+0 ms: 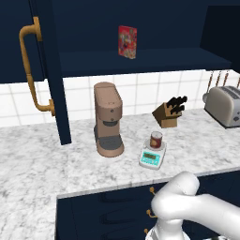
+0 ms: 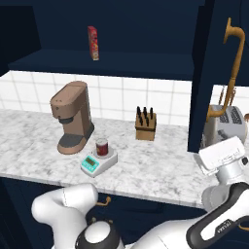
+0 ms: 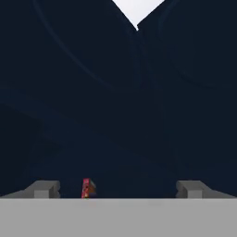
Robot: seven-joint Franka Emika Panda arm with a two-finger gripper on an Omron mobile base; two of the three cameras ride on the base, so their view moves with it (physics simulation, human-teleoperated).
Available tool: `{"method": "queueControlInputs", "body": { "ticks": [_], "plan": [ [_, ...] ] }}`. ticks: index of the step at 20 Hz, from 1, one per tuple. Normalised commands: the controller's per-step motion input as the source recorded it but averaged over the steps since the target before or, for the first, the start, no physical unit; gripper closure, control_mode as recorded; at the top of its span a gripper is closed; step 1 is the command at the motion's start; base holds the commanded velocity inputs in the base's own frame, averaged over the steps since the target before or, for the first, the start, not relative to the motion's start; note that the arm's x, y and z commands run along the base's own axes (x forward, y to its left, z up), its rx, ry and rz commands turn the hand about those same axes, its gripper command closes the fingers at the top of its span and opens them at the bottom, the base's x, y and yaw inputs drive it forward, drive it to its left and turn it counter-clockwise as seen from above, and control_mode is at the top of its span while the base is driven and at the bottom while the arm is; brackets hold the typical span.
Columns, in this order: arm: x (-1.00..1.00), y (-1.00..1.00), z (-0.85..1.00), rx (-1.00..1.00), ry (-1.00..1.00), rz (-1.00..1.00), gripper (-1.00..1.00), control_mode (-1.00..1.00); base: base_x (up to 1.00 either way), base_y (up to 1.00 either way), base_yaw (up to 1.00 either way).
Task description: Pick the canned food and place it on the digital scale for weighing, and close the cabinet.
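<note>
1. Grey fingertips [image 3: 45, 189] of the gripper [image 3: 118, 190] are sitting far apart at the bottom of the hand view; jaws are spread wide and holding nothing.
2. Gripper is pointing into the navy cabinet [image 3: 115, 102], with dark panels facing it and a pale wedge showing at the top edge.
3. Red printed box [image 3: 88, 188] is peeking up between the fingers, nearer the left one, deep inside the cabinet.
4. In the right base view the white hand is hanging at the right, just beside the open cabinet door [image 2: 206, 73] and below its brass handle [image 2: 231, 73].
5. Both doors are standing open; the left door [image 1: 49, 70] is jutting out over the counter [image 1: 37, 154].
6. Box is standing upright on the cabinet shelf [image 1: 140, 61].
7. Canned food [image 1: 156, 139] is sitting upright on the platter of the digital scale [image 1: 153, 155], on the marble counter.
8. Coffee machine [image 1: 108, 119] is standing just beside the scale; the knife block [image 1: 168, 112] is sitting behind it, near the tiled wall.
9. Silver toaster [image 1: 226, 105] is sitting well apart, at the right end.
</note>
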Motion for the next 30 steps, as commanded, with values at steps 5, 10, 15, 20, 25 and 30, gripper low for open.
{"method": "queueControlInputs", "body": {
  "ticks": [5,10,15,20,25,30],
  "plan": [
    [0.35,-0.72,0.08,0.00,0.05,-0.14,-1.00,-1.00,0.00,0.00,0.00],
    [0.03,-0.41,0.60,0.02,0.00,-0.08,-1.00,-1.00,0.00,0.00,0.00],
    [-0.22,-0.09,0.98,0.01,-0.27,-0.03,-1.00,-1.00,0.00,0.00,0.00],
    [-0.61,0.46,0.96,0.00,-0.39,0.00,-1.00,-1.00,0.00,0.00,0.00],
    [-0.67,1.00,0.52,-0.02,-0.51,0.09,-1.00,-1.00,0.00,0.00,0.00],
    [-0.51,1.00,0.23,-0.22,-0.55,0.09,-1.00,-1.00,0.00,0.00,0.00]
  ]
}}
